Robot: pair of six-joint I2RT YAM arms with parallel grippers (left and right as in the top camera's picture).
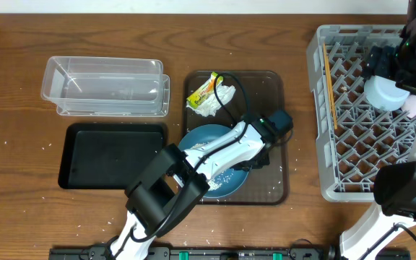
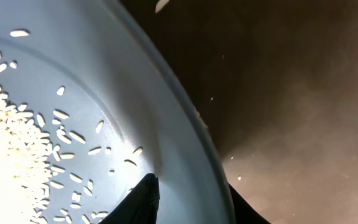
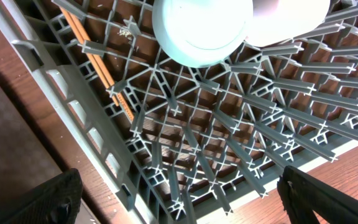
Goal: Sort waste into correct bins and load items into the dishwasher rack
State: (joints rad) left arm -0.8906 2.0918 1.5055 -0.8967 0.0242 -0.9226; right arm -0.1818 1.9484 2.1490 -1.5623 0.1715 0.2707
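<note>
The blue plate (image 2: 104,93), rice (image 2: 5,155) on it, lies on the brown serving tray (image 1: 269,87); its rim passes between the fingers of the left gripper (image 2: 190,190), one inside, one outside; whether they pinch it I cannot tell; the right gripper (image 3: 179,186) hangs spread and empty over the dishwasher rack (image 1: 316,65), well apart.

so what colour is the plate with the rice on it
Light blue. The plate shows best in the left wrist view.

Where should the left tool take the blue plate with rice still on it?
Its raised rim, on the side facing the rack, pinched from inside and outside. The plate lies flat on the tray with loose rice, so keep it level.
</note>
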